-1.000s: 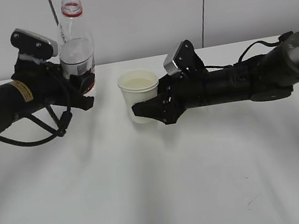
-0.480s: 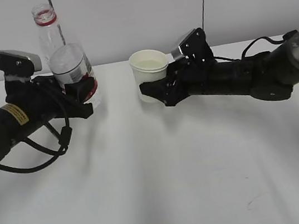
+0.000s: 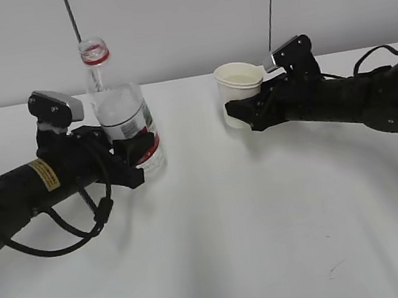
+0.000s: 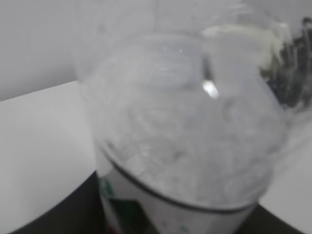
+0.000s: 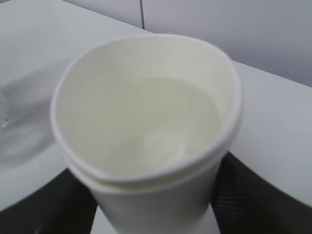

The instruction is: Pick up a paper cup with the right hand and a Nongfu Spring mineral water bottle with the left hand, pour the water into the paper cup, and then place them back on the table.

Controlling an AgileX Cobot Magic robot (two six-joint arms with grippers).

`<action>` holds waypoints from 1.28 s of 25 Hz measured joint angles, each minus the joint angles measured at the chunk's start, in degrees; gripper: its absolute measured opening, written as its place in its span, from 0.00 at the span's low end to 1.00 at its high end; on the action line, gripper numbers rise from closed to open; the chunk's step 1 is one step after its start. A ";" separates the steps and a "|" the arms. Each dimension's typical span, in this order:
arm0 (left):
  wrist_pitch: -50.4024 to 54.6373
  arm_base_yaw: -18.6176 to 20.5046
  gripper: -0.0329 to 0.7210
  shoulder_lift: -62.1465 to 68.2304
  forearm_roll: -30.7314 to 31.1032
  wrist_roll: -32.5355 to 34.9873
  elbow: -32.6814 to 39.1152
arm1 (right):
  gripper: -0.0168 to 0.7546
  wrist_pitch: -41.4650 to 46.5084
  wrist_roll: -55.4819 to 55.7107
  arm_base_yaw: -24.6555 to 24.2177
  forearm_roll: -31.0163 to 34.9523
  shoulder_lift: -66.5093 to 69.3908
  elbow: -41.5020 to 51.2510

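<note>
Bottle [image 3: 126, 122] upright in left hand [image 3: 127, 161], paper cup [image 3: 240, 92] in right hand [image 3: 243, 112]

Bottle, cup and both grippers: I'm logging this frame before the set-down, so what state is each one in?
Nongfu Spring mineral water bottle: upright, uncapped, gripped at the label.
Paper cup: upright, holding liquid, rim slightly squeezed out of round.
Left gripper: closed around the bottle.
Right gripper: closed around the cup's lower wall.
Table: whether bottle and cup touch it is unclear.
</note>
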 joint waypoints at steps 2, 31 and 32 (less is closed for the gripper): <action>-0.39 -0.76 0.48 0.39 0.69 -0.13 0.00 | 0.65 0.00 -0.38 -0.67 0.13 0.00 0.09; -0.99 -1.88 0.56 4.79 0.93 -2.11 -0.06 | 0.65 -9.89 -12.07 -1.21 5.11 8.61 0.09; -0.89 -1.88 0.57 4.79 0.93 -2.11 -0.06 | 0.65 -9.89 -12.07 -1.21 5.11 8.61 0.09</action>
